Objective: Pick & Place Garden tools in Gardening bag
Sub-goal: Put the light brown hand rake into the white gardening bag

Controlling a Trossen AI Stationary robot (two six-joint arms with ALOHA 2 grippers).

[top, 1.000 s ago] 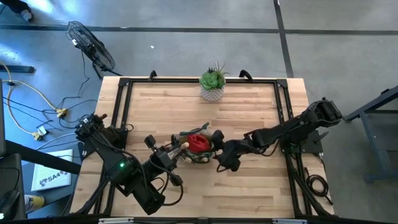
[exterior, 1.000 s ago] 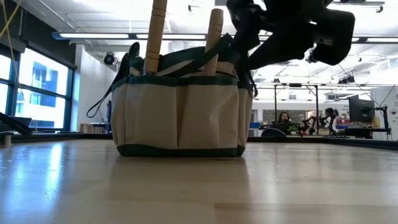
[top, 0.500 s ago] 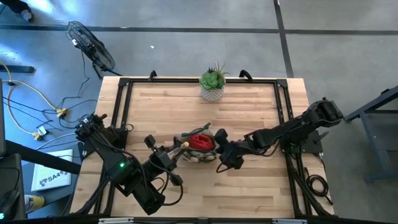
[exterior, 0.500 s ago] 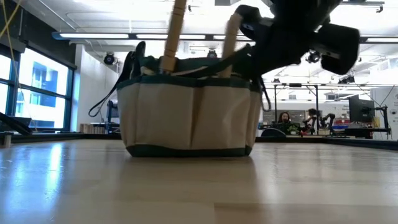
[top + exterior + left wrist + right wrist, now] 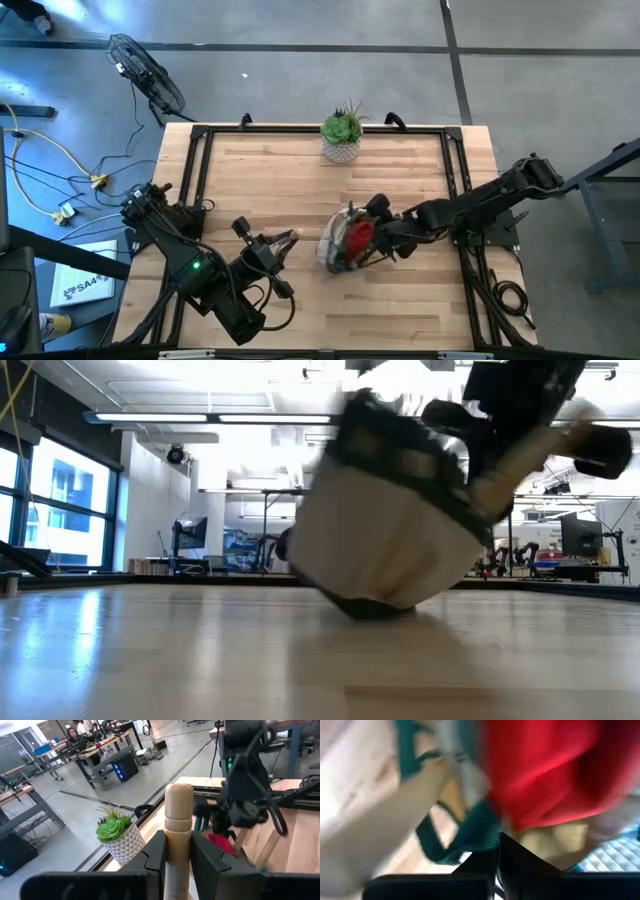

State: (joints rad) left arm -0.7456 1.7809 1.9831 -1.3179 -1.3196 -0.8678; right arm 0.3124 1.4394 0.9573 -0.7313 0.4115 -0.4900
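My right gripper (image 5: 378, 236) pinches the soft khaki bag (image 5: 345, 243), tilted at frame centre; my left gripper (image 5: 285, 240) clamps a smooth wooden handle (image 5: 178, 820).

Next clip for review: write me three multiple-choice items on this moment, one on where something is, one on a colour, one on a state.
1. Where does the potted succulent stand on the table?
A. at the far edge, near the middle
B. at the near edge beside the left arm
C. inside the bag

2. What colour is the item showing in the mouth of the gardening bag?
A. blue
B. red
C. yellow

3. How does the bag stand?
A. upright and flat on its base
B. tipped over toward the right arm
C. folded flat

Answers: 1 A, the high view shows the pot at the far rail. 2 B, a red item fills the opening. 3 B, the low view shows the bag tilted on one edge of its base, with the right gripper shut at its rim. The left gripper holds a wooden handle apart from it.
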